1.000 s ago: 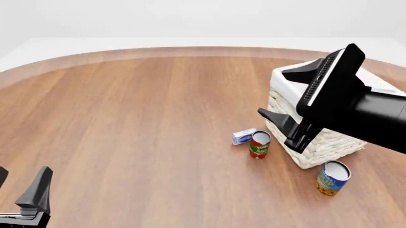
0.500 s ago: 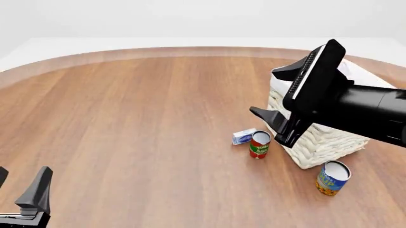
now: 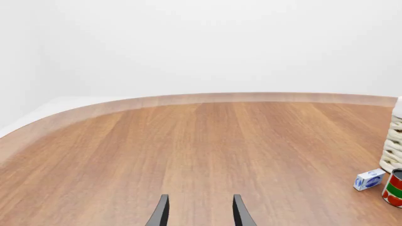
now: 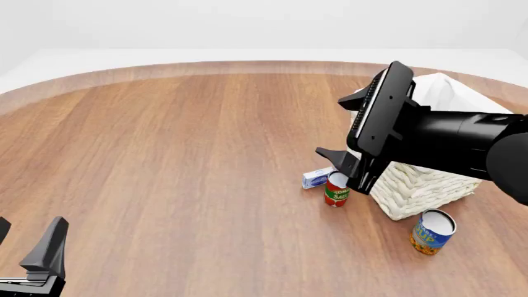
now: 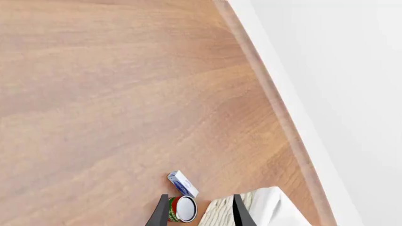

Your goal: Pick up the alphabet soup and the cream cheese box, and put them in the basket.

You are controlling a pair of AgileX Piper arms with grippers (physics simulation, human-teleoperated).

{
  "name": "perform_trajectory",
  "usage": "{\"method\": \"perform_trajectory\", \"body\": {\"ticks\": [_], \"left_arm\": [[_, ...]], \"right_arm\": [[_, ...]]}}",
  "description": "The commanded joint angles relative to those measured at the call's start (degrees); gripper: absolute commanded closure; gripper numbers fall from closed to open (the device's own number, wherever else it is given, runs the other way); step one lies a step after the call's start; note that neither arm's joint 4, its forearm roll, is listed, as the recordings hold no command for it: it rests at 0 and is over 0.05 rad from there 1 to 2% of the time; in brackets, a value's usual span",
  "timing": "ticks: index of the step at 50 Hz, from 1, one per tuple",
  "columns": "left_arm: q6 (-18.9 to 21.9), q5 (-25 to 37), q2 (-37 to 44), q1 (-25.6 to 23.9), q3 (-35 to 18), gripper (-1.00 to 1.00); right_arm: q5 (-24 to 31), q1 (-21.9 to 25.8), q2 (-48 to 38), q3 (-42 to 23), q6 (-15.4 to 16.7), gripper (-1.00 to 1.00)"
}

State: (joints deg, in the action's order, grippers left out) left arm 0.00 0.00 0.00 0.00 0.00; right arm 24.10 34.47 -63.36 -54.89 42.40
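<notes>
The right gripper, fingers parted and empty, hovers above the cream cheese box, which lies beside the basket. The alphabet soup stands near the table's near edge. Neither is packed yet; the left gripper waits open.

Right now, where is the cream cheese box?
In the front view the cream cheese box lies on the table right of centre, just left of the red-and-green can, with the basket further right.
</notes>
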Motion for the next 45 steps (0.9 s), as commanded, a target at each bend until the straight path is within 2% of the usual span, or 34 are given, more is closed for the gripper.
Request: {"method": "perform_trajectory", "body": {"ticks": [1,9,10,17,18,20,23,25,27,29,32,37,45], "left_arm": [[0.0,0.0,0.0,0.0,0.0,-1.0],[0.0,0.0,0.0,0.0,0.0,-1.0],[0.0,0.0,0.0,0.0,0.0,-1.0],[0.0,0.0,0.0,0.0,0.0,-1.0],[0.0,0.0,0.0,0.0,0.0,-1.0],[0.0,0.0,0.0,0.0,0.0,-1.0],[0.0,0.0,0.0,0.0,0.0,-1.0],[0.0,0.0,0.0,0.0,0.0,-1.0],[0.0,0.0,0.0,0.0,0.0,-1.0],[0.0,0.0,0.0,0.0,0.0,-1.0],[0.0,0.0,0.0,0.0,0.0,-1.0],[0.0,0.0,0.0,0.0,0.0,-1.0],[0.0,0.0,0.0,0.0,0.0,-1.0]], "right_arm": [[0.9,0.56,-2.68,-1.21,3.07,-1.0],[1.02,0.88,-4.57,-2.37,3.96,-1.0],[1.04,0.81,-5.28,-2.55,5.37,-1.0],[2.19,0.78,-8.29,-4.25,6.35,-1.0],[2.26,0.81,-9.14,-4.3,7.23,-1.0],[2.42,0.98,-9.55,-4.67,7.09,-1.0],[4.37,2.51,-11.28,-7.16,4.76,-1.0],[4.56,2.27,-11.98,-7.67,5.43,-1.0],[5.7,3.76,-12.56,-9.11,2.89,-1.0],[5.69,3.84,-13.07,-8.96,3.12,-1.0],[7.07,4.8,-14.08,-10.55,1.51,-1.0],[7.47,4.73,-14.59,-10.93,2.07,-1.0],[8.99,4.17,-16.77,-11.45,5.15,-1.0]]}}
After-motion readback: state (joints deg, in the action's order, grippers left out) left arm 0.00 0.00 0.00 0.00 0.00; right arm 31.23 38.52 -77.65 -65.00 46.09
